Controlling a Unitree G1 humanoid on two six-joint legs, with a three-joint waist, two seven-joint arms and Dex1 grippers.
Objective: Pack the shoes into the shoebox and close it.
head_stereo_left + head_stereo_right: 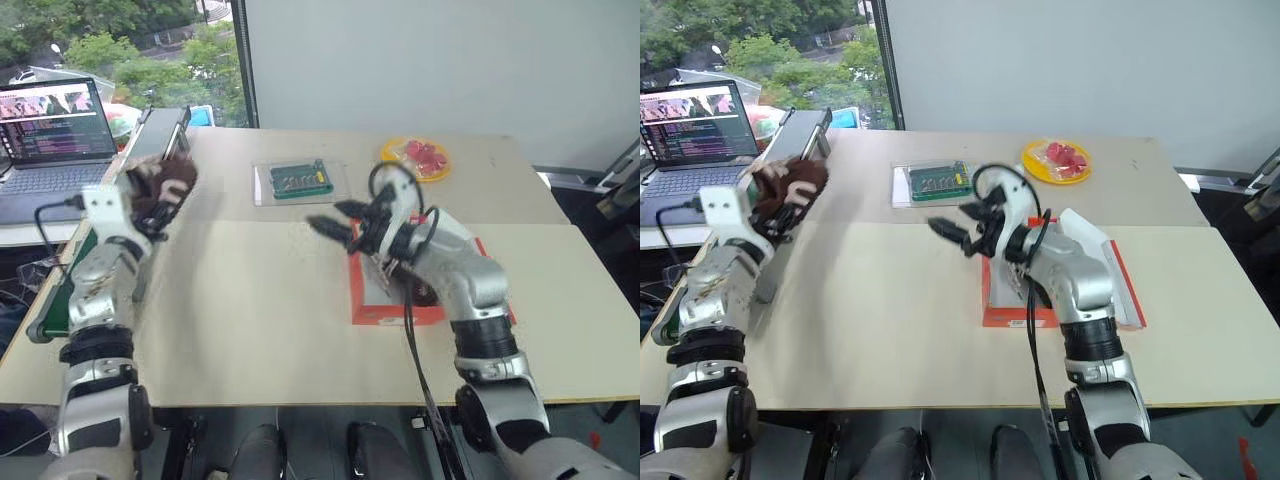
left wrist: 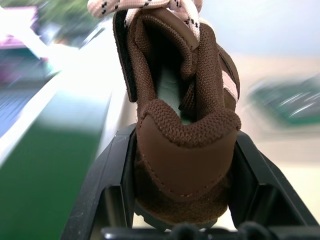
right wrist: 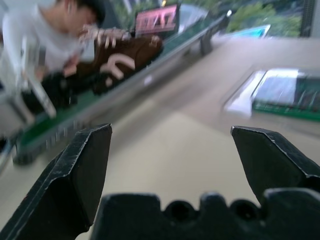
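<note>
My left gripper is shut on a small dark brown shoe with a white curved marking. It holds the shoe up over the table's left side. In the left wrist view the shoe's heel sits between the two black fingers, laces pointing away. The red-orange shoebox lies at centre right, its white-lined lid folded open to the right. My right gripper hangs open and empty just left of the box, pointing toward the shoe. My right forearm hides most of the box's inside.
A clear tray with a green case of small metal tools lies at the back centre. A yellow plate of red pieces is at the back right. A laptop and a long green-belted conveyor border the table's left edge.
</note>
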